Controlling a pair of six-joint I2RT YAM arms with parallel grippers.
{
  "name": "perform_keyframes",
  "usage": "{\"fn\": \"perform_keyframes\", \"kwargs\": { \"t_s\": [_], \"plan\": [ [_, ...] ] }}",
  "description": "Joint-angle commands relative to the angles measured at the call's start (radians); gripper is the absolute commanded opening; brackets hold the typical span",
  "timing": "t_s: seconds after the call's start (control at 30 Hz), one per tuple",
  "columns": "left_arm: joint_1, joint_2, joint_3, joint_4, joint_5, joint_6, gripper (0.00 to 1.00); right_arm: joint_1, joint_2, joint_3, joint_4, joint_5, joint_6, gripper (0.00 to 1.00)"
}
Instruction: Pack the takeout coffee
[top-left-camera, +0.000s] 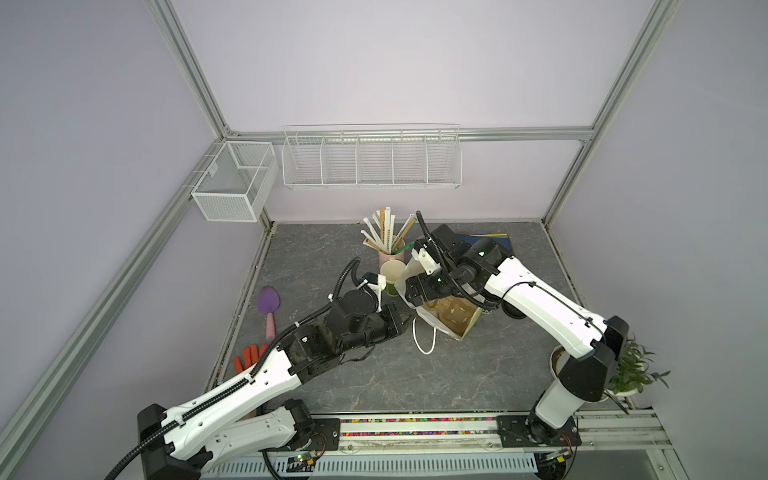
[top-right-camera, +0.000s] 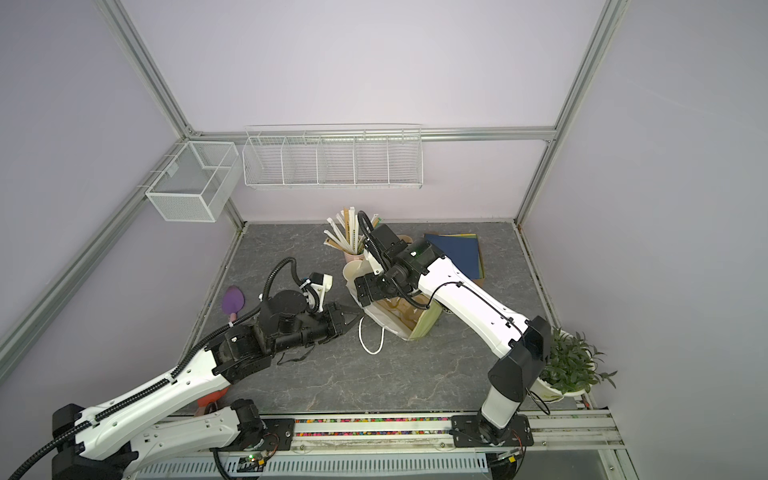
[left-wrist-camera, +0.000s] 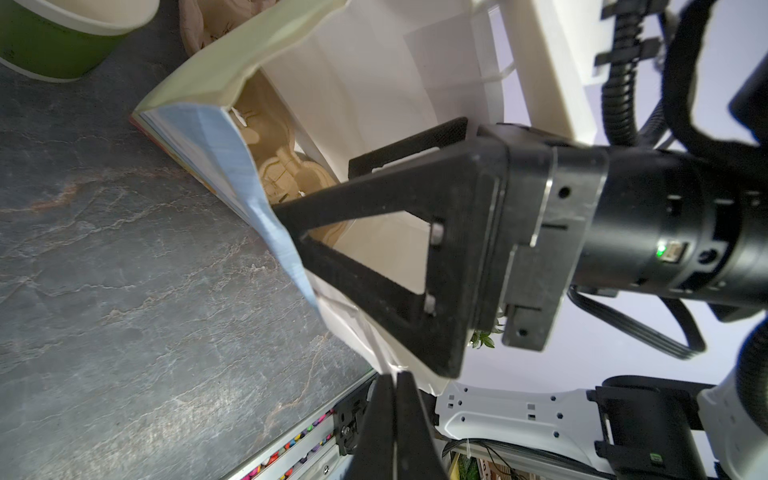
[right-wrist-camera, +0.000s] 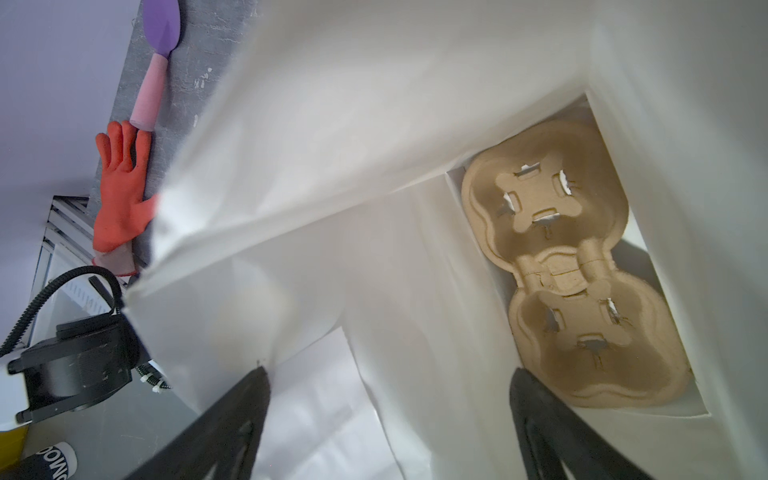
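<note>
Bag (left-wrist-camera: 374, 75) mouth is held agape for loading: left pincer (left-wrist-camera: 395, 378) is clamped on its rim, right pincer (right-wrist-camera: 388, 372) is spread wide inside, gripping nothing. What looks like the coffee cup (right-wrist-camera: 54, 459) lies outside, beyond the left pincer's arm.

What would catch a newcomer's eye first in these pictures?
The white paper bag at the middle of the table, with both arms meeting at its mouth: the left gripper pinches its rim, while the right gripper reaches inside with jaws spread. At the bag's bottom lies a brown moulded cup carrier, both pockets empty. Behind the bag, a pink cup bristles with wrapped straws.
</note>
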Motion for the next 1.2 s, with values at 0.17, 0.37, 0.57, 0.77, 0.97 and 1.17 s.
{"fn": "perform_keyframes", "kwargs": {
  "t_s": [0.17,0.37,0.57,0.77,0.97,1.17],
  "plan": [
    [-0.005,-0.038,0.047,-0.145,-0.041,0.063,0.38,-0.005,-0.039,0.0,-0.003,-0.003,0.007,0.93],
    [-0.005,-0.032,0.038,-0.157,-0.038,0.053,0.44,-0.006,-0.037,0.0,0.002,-0.009,0.013,0.93],
    [-0.01,0.012,0.032,-0.071,0.02,0.03,0.41,-0.004,-0.037,-0.001,0.004,-0.013,0.018,0.93],
    [-0.01,0.018,0.035,-0.06,0.023,0.03,0.14,-0.004,-0.04,-0.014,0.004,-0.013,0.019,0.93],
    [-0.01,0.021,0.061,-0.102,0.002,0.031,0.0,0.003,-0.045,0.011,0.008,-0.064,0.027,0.93],
    [-0.01,0.033,0.138,-0.189,-0.036,0.033,0.0,0.007,-0.061,0.029,0.015,-0.167,0.037,0.93]
  ]
}}
